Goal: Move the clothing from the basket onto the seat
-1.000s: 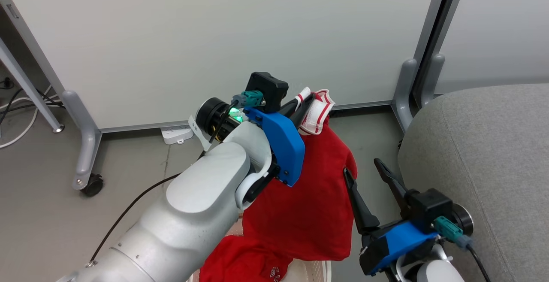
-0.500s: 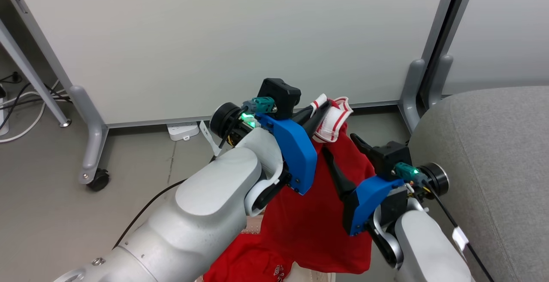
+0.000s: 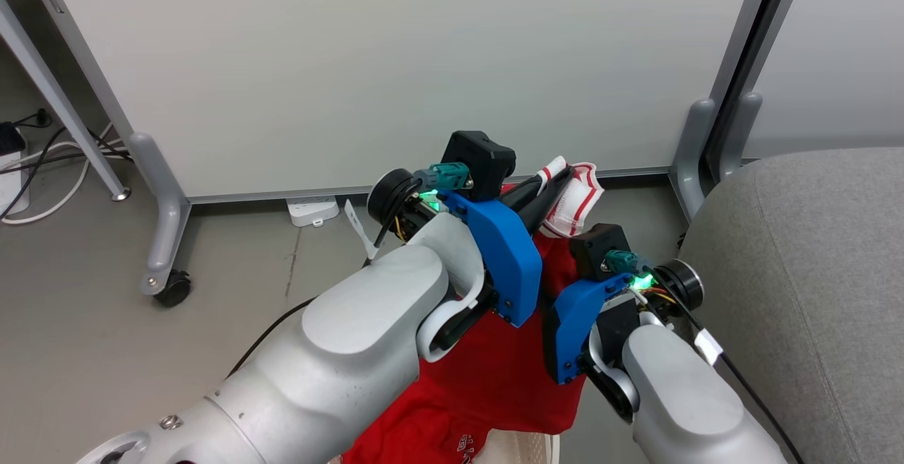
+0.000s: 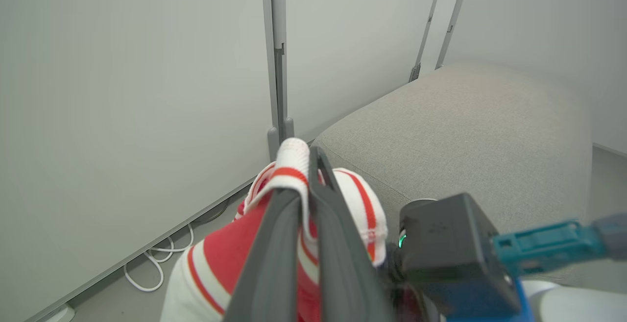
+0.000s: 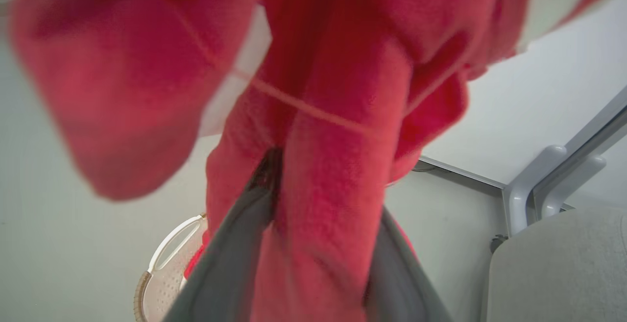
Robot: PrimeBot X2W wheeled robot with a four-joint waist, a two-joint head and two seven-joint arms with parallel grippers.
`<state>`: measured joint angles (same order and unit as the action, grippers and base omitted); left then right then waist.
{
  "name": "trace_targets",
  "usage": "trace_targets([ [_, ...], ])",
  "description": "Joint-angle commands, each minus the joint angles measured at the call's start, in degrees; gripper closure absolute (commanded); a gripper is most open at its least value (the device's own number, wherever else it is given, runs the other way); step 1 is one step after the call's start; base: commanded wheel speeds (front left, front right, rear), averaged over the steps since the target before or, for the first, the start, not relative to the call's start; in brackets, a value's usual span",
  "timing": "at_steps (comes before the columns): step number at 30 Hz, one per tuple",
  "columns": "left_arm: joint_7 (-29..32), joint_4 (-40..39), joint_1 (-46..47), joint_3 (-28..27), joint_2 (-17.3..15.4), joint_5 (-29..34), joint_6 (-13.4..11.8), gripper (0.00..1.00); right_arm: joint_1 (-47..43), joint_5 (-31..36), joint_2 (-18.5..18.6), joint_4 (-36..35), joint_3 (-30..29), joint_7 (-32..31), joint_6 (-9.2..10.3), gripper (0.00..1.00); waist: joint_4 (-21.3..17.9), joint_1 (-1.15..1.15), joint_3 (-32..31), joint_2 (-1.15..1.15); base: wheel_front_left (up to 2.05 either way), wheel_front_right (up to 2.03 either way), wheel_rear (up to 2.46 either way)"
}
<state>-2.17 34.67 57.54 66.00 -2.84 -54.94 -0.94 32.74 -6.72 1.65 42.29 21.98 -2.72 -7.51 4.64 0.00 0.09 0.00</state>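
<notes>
My left gripper (image 3: pixel 565 180) (image 4: pixel 306 175) is shut on the white, red-striped trim of a red garment (image 3: pixel 508 379), which hangs down from it. In the right wrist view my right gripper (image 5: pixel 323 204) stands open, with a fold of that hanging clothing (image 5: pixel 338 131) between its spread fingers. In the head view its blue wrist mount (image 3: pixel 573 323) presses against the cloth and hides the fingers. A second red garment (image 3: pixel 424 439) with a white printed mark lies in the cream basket (image 3: pixel 526 448) (image 5: pixel 161 273) below. The grey seat (image 3: pixel 812 273) (image 4: pixel 465 126) (image 5: pixel 553 268) is to the right.
White partition panels stand close behind, on grey feet (image 3: pixel 166 238) with a caster (image 3: pixel 173 287). Another panel foot (image 3: pixel 696 153) stands beside the seat's corner. A white power strip (image 3: pixel 311 210) and cables (image 3: pixel 42 167) lie on the floor at the left.
My right gripper has sunk a little and moved left until its fingers straddle the hanging garment. The left gripper keeps its hold. The head camera has shifted slightly.
</notes>
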Motion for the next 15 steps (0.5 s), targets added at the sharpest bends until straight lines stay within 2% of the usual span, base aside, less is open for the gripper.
trace_targets([
  [1, -0.6, -0.1, 1.0, 0.3, -0.1, -0.5, -0.4, 1.0, 1.2, -0.8, 0.1, 0.9, 0.8, 0.7, 0.04, 1.0, 0.0, 0.0, -0.1, 0.0, 0.0, 0.0, 0.0],
  [15, -1.8, 2.7, 1.5, 3.0, -0.1, -3.9, -0.7, 1.0, 4.8, -3.1, 0.2, 7.2, 3.9, 7.1, 0.04, 1.0, -0.9, 0.0, -0.7, 0.0, 0.0, 0.0, 0.0],
])
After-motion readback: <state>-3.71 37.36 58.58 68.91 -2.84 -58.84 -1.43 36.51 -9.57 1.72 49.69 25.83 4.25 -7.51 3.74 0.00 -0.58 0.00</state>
